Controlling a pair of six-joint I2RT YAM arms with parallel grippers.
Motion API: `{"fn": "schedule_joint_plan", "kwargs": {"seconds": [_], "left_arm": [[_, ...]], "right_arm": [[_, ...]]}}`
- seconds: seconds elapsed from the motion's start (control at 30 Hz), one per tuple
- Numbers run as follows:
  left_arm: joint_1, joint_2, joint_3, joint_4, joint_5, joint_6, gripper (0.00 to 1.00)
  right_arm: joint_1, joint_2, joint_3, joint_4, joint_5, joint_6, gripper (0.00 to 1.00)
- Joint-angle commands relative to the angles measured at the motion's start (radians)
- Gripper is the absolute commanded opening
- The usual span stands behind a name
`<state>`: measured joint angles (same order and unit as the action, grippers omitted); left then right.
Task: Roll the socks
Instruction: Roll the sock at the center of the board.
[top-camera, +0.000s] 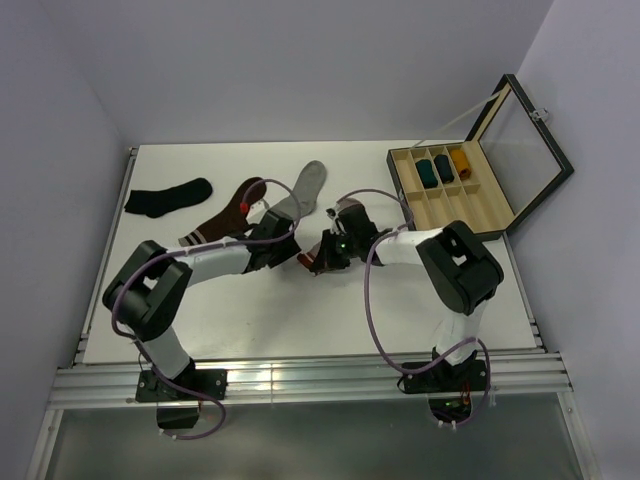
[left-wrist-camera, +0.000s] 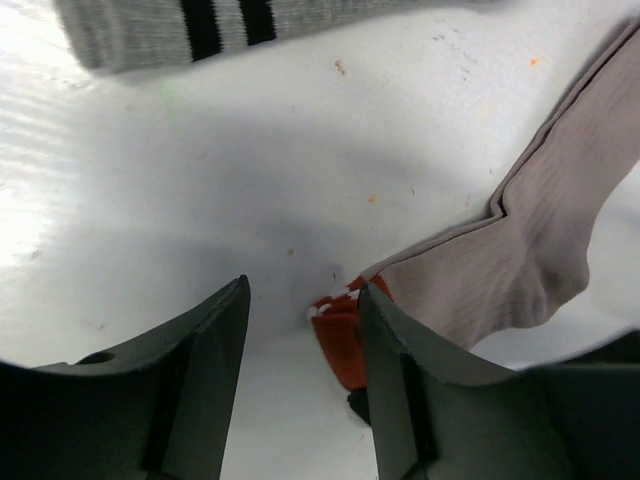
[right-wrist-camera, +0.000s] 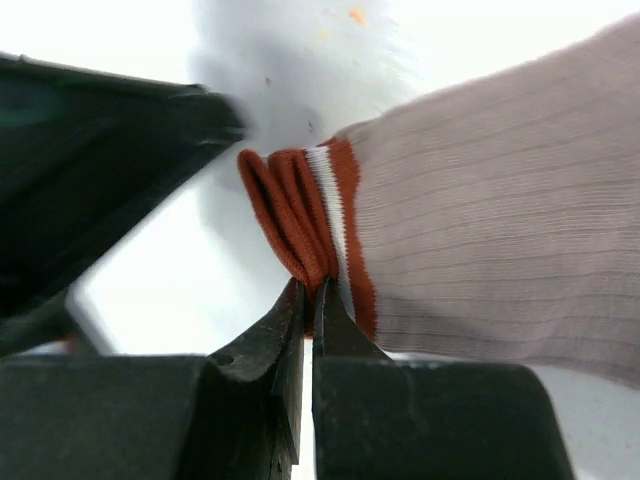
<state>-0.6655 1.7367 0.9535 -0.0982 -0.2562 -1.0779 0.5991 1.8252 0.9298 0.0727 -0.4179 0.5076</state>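
The dusty pink sock (right-wrist-camera: 500, 230) lies on the white table with its red-and-white striped cuff (right-wrist-camera: 300, 215) bunched up. My right gripper (right-wrist-camera: 312, 290) is shut on that cuff. In the top view the right gripper (top-camera: 320, 257) covers most of this sock; only a bit of red cuff (top-camera: 304, 262) and some of the pink toe end show. My left gripper (left-wrist-camera: 303, 290) is open, close to the table, and the red cuff (left-wrist-camera: 340, 340) lies against its right finger (left-wrist-camera: 400, 350). The pink sock (left-wrist-camera: 520, 260) stretches away to the right. The light grey sock (top-camera: 305, 190) lies flat behind both grippers, its dark-striped cuff (left-wrist-camera: 200, 25) just beyond the left gripper (top-camera: 288, 247).
A dark brown sock with pale striped cuff (top-camera: 222, 218) and a plain black sock (top-camera: 167, 197) lie at the back left. An open wooden box (top-camera: 450, 200) with compartments, holding rolled socks, stands at the back right with its lid (top-camera: 525, 150) raised.
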Motion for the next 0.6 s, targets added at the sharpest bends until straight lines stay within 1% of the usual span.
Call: {"fn": "schedule_joint_plan", "kwargs": {"seconds": [0.0, 0.07, 0.1, 0.13, 0.2, 0.23, 0.33, 0.47, 0.57], "left_arm": [[0.003, -0.100, -0.044, -0.012, -0.034, -0.039, 0.54], [0.001, -0.144, -0.087, 0.002, -0.023, -0.059, 0.56], [0.001, -0.158, -0.104, 0.006, -0.011, -0.066, 0.57], [0.000, -0.173, -0.119, 0.027, -0.005, -0.076, 0.58], [-0.003, -0.207, -0.163, 0.054, 0.023, -0.085, 0.59], [-0.009, -0.219, -0.174, 0.075, 0.034, -0.089, 0.60], [-0.026, -0.212, -0.188, 0.089, 0.074, -0.091, 0.60], [-0.040, -0.167, -0.183, 0.155, 0.116, -0.099, 0.60], [-0.045, -0.138, -0.173, 0.163, 0.117, -0.102, 0.59]], "right_arm": [[-0.070, 0.032, -0.074, 0.120, -0.248, 0.182, 0.00], [-0.091, 0.048, -0.103, 0.180, -0.304, 0.276, 0.00], [-0.102, 0.052, -0.135, 0.243, -0.315, 0.307, 0.00], [-0.122, 0.062, -0.147, 0.266, -0.324, 0.360, 0.00], [-0.136, 0.072, -0.181, 0.335, -0.349, 0.408, 0.00], [-0.150, 0.083, -0.187, 0.343, -0.351, 0.437, 0.00], [-0.160, 0.100, -0.200, 0.349, -0.344, 0.468, 0.00], [-0.177, 0.120, -0.212, 0.368, -0.351, 0.497, 0.00], [-0.185, 0.126, -0.220, 0.371, -0.343, 0.496, 0.00]]}}
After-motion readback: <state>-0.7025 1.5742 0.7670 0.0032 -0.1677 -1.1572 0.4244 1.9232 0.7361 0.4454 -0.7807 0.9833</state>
